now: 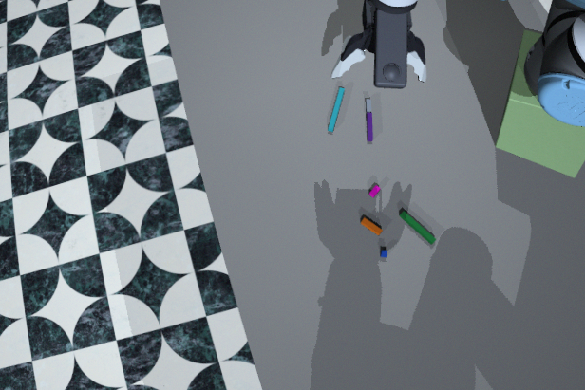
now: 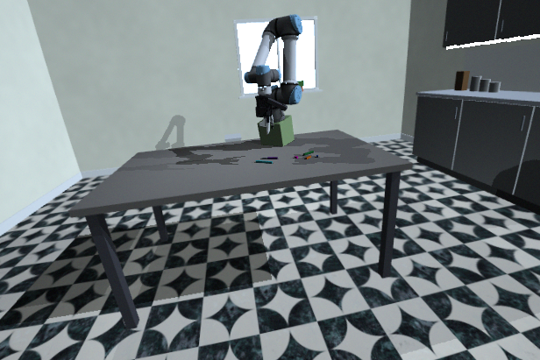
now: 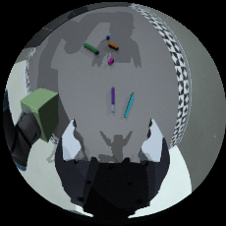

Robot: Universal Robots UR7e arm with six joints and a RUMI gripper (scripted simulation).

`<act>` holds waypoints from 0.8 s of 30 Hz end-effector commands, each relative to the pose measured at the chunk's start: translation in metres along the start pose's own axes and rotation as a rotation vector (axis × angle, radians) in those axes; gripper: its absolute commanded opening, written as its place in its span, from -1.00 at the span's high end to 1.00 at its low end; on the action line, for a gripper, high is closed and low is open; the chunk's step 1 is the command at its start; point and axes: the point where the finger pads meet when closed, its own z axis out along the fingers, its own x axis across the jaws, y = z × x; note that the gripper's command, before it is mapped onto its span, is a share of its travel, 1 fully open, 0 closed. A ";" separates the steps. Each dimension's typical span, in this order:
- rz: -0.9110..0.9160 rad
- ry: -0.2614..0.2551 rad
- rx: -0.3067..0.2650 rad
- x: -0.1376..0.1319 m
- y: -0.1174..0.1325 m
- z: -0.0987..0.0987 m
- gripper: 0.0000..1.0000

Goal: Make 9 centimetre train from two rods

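A grey rod (image 1: 367, 104) and a purple rod (image 1: 369, 126) lie flat in one straight line, end to end, on the grey table. They also show in the wrist view as the grey rod (image 3: 113, 108) and the purple rod (image 3: 113, 95). A turquoise rod (image 1: 336, 109) lies beside them to the left, apart and slightly tilted. My gripper (image 1: 379, 72) is open and empty, raised above the table just beyond the grey rod's far end.
A magenta rod (image 1: 374, 191), an orange rod (image 1: 370, 226), a green rod (image 1: 417, 227) and a blue rod (image 1: 384, 252) lie scattered nearer the camera. A green box (image 1: 541, 127) holds the arm's base at the right.
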 end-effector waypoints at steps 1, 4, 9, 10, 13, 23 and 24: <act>0.000 -0.003 0.002 -0.001 0.000 -0.026 -1.00; 0.000 -0.003 0.002 -0.001 0.000 -0.033 -1.00; 0.000 -0.003 0.002 -0.001 0.000 -0.037 -1.00; 0.000 -0.003 0.002 -0.001 0.000 -0.037 -1.00; 0.000 -0.003 0.002 -0.001 0.000 -0.037 -1.00; 0.000 -0.003 0.002 -0.001 0.000 -0.037 -1.00; 0.000 -0.003 0.002 -0.001 0.000 -0.037 -1.00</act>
